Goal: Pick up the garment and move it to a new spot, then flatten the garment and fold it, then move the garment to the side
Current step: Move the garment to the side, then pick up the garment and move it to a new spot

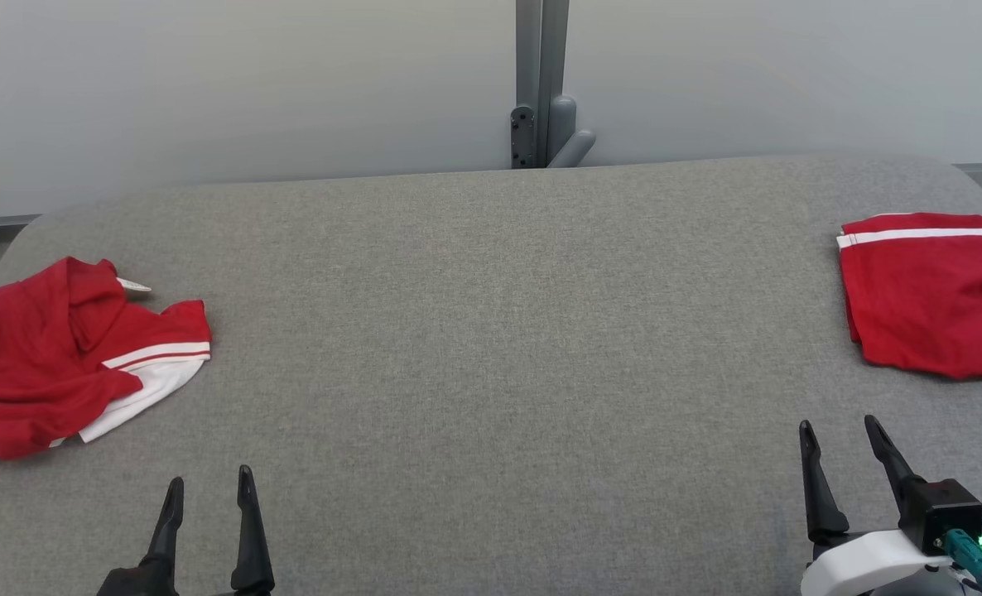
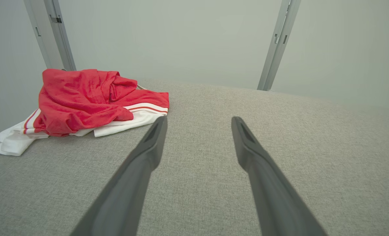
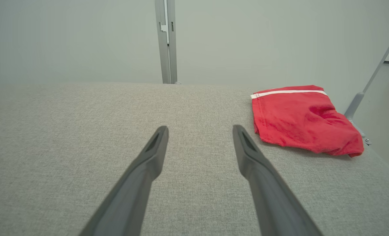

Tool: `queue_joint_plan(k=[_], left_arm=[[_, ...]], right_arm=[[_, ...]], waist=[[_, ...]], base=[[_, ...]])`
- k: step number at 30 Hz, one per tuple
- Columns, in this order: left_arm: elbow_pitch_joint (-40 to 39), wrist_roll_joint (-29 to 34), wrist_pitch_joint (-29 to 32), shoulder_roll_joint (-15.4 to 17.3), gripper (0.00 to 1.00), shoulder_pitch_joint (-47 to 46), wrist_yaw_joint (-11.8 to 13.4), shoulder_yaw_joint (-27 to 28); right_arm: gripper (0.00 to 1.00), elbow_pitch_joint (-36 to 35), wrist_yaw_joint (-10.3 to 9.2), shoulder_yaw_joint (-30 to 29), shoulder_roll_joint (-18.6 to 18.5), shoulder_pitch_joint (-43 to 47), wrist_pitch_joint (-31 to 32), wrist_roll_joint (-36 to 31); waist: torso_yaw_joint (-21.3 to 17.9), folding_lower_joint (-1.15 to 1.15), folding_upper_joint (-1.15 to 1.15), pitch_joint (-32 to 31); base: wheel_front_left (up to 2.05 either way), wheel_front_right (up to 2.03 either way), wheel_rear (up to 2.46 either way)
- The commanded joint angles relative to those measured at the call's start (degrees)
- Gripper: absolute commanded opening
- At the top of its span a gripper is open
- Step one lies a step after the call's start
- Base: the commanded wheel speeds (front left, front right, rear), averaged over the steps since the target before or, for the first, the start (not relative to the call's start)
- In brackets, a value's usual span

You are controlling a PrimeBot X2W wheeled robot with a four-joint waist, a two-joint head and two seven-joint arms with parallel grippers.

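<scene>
Red & white crumpled garment lies heaped at the left edge of the grey table; a red folded garment lies flat at the right edge. Near the front edge, left gripper & right gripper both have fingers spread, holding nothing, well apart from either garment.

Grey cloth counter with a crumpled red garment at its left end, a folded red garment at its right.

Nothing legible anywhere; the white tag on the crumpled garment is unreadable.
</scene>
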Motion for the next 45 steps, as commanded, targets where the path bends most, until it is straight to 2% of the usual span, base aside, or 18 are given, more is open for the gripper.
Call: queue_joint_plan(k=[1, 12, 18, 24, 25, 31, 34, 39, 45], left_arm=[[0.11, -0.59, 0.02, 0.08, 1.00, 0.63, 0.07, 0.15], [0.23, -0.77, 0.03, 0.08, 1.00, 0.16, 0.02, -0.07], [0.51, -0.52, 0.03, 0.08, 1.00, -0.45, -0.21, -0.58], [0.68, -0.32, 0.02, 0.09, 1.00, -1.22, 0.11, -1.44], [0.68, -0.32, 0.02, 0.09, 1.00, -1.22, 0.11, -1.44], [1.32, -0.04, 0.02, 0.08, 1.00, 0.72, 0.35, -0.64], [1.51, -0.33, 0.03, 0.08, 1.00, 1.47, 0.15, -0.85], [0.89, -0.87, 0.03, 0.08, 1.00, 2.21, 0.68, -1.23], [-0.04, -1.82, 0.02, 0.08, 1.00, 0.15, 1.06, -1.27]], right_arm=[[1.00, -0.11, -0.10, 0.09, 0.02, 0.48, -0.17, 0.46], [1.00, -0.19, -0.10, 0.48, 0.04, -0.21, -0.17, 1.16], [1.00, -0.35, -0.10, 0.56, 0.06, 0.27, -0.17, 1.44], [1.00, -0.33, -0.10, 1.56, 0.03, 0.43, -0.17, 2.13], [1.00, -0.33, -0.10, 1.56, 0.03, 0.43, -0.17, 2.13], [1.00, 0.20, -0.10, 4.14, 0.05, -1.61, -0.17, 3.19], [1.00, 0.59, -0.10, 5.09, 0.01, -2.16, -0.17, 3.42], [1.00, 0.98, -0.10, 6.16, 0.01, -2.47, -0.17, 3.39], [1.00, 0.74, -0.10, 5.34, -0.06, -2.45, -0.17, 1.86]], waist=[[0.25, 0.00, 0.07, -0.30], [0.89, 0.00, 0.07, -0.47], [3.39, 0.00, 0.07, -0.33], [10.86, 0.00, 0.07, -0.35], [10.86, 0.00, 0.07, -0.35], [21.43, 0.00, 0.07, -0.43], [24.12, 0.00, 0.07, -0.53], [24.90, 0.00, 0.07, -0.07], [22.62, 0.00, 0.07, 2.73]], base=[[0.00, 0.00, 0.00], [0.00, 0.00, 0.00], [0.00, 0.00, 0.00], [0.00, 0.00, 0.00], [0.00, 0.00, 0.00], [0.00, 0.00, 0.00], [0.00, 0.00, 0.00], [0.00, 0.00, 0.00], [0.00, 0.00, 0.00]])
